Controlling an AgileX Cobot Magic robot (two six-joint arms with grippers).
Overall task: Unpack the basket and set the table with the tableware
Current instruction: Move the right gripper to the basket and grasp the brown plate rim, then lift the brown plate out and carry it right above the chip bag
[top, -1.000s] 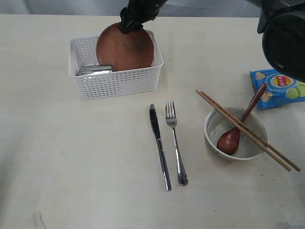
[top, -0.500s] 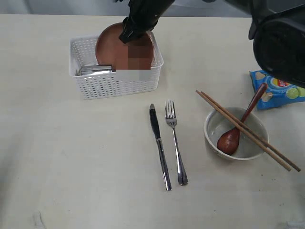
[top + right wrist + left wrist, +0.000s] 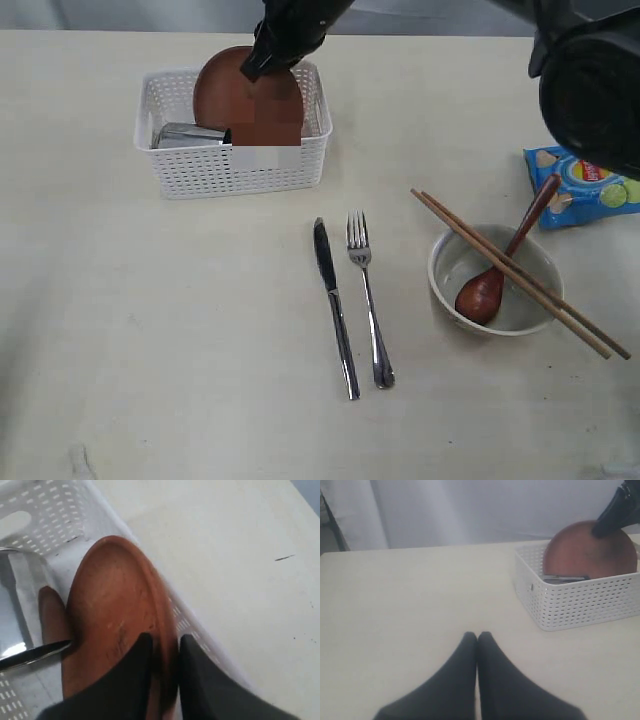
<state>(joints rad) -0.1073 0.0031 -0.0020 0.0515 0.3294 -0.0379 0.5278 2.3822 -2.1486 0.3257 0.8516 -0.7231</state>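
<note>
The white lattice basket [image 3: 190, 168] stands at the back left of the table [image 3: 180, 330]. In it the round brown wooden plate [image 3: 222, 95] is tilted up on edge, beside a steel cup [image 3: 186, 135] lying on its side. My right gripper [image 3: 258, 62] reaches across and is shut on the plate's upper rim [image 3: 162, 625]. The knife [image 3: 334, 305] and fork [image 3: 366, 295] lie side by side mid-table. A cream bowl [image 3: 452, 262] holds the dark spoon [image 3: 490, 285], with chopsticks [image 3: 520, 272] across it. My left gripper [image 3: 477, 639] is shut and empty, apart from the basket [image 3: 580, 602].
A blue chip bag [image 3: 585, 185] lies at the right edge behind the bowl. The right arm's dark body [image 3: 595, 80] fills the upper right corner of the exterior view. A pale curtain hangs behind the table's far edge.
The plate has been raised more upright and shifted left in the right gripper's hold. The basket slid a little left with it. The steel cup shows more.
</note>
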